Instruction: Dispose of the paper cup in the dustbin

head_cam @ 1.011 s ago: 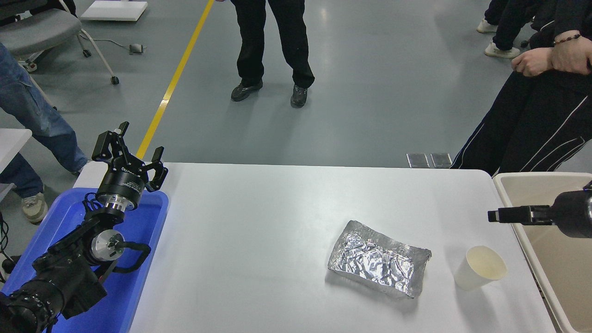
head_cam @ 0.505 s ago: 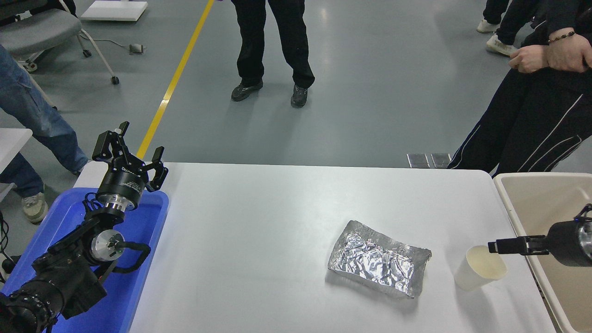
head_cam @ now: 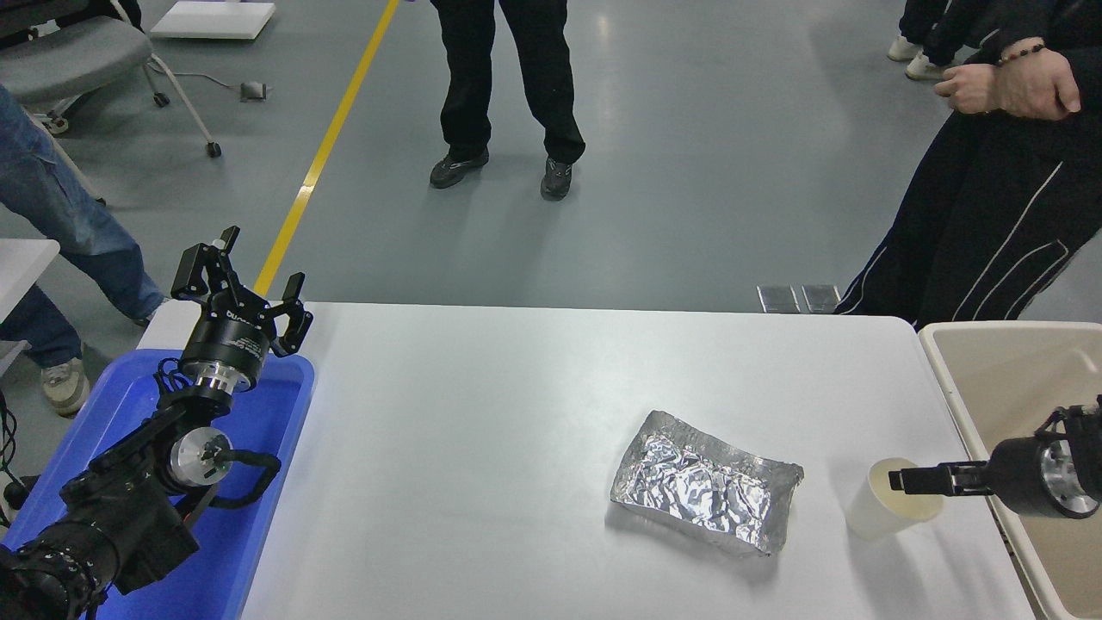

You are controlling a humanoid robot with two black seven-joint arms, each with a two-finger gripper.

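Lower right, the right hand (head_cam: 900,479) overlaps the paper cup's (head_cam: 871,515) mouth; its fingers' spread and grip cannot be told.

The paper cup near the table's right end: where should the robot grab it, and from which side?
Probably at the rim, from the right. The paper cup stands upright with its mouth open, and the right pincer is already level with the mouth. One finger inside and one outside would likely pinch the thin wall; the dustbin is alongside.

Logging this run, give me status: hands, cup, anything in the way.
Right hand over paper cup mouth, no grip yet. Left hand parked, open. Cup upright beside dustbin. Foil left of cup, clear of path.
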